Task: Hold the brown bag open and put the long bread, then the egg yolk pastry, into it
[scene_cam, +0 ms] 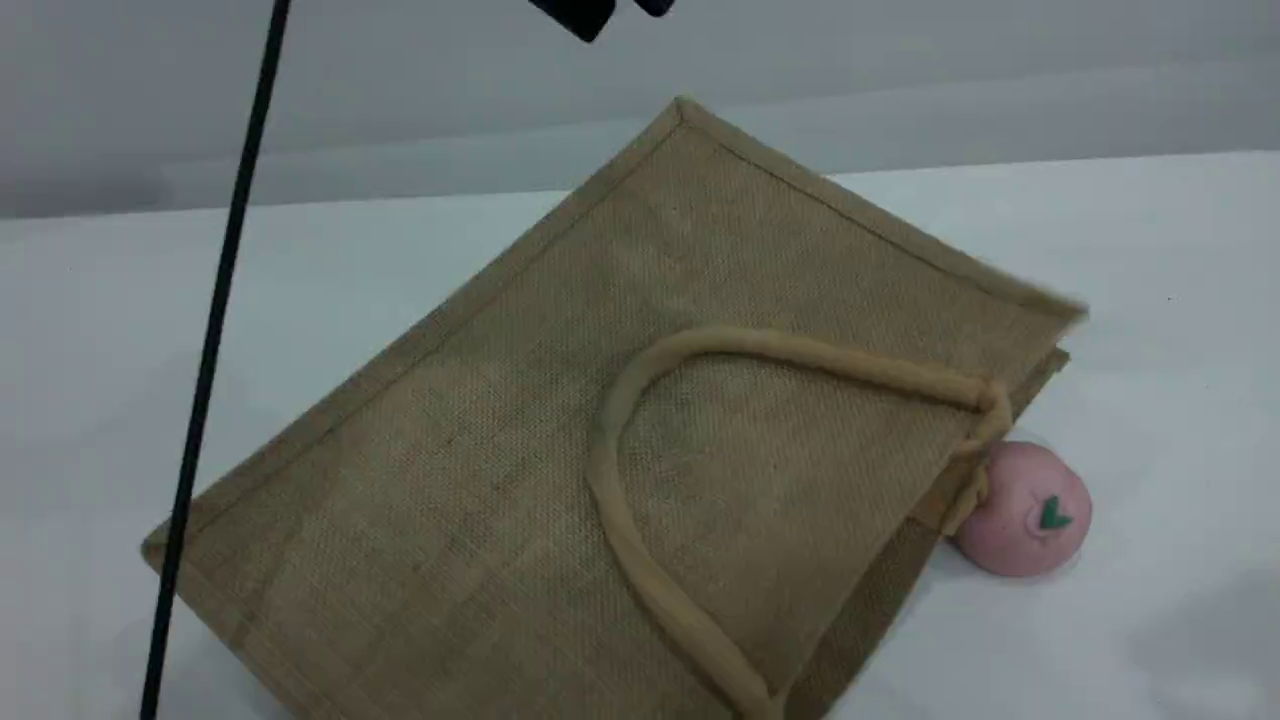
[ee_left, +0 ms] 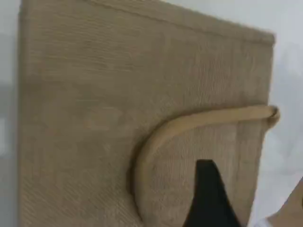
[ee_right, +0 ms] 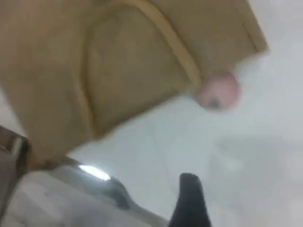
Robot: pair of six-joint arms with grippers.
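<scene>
Bag (scene_cam: 480, 450) lay on its side on the worktop (scene_cam: 1150, 230), handle (scene_cam: 620, 500) flopped on top, pink peach (scene_cam: 1030, 510) just beside it. Left gripper (ee_left: 208, 198) hovered over the bag, couldn't tell if released or clenched. Right gripper (ee_right: 189, 203) hung released over bare worktop.

Pink peach (scene_cam: 1025, 520) on white table (scene_cam: 1180, 400); thin black line (scene_cam: 215, 330), perhaps a cable.

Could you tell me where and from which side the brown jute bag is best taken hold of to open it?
Grip the light rope-like loop handle at its arch, coming from above. The tan-brown woven jute bag lies flat, mouth toward the pink peach; this handle rests on its top panel, so lifting it should part the mouth.
</scene>
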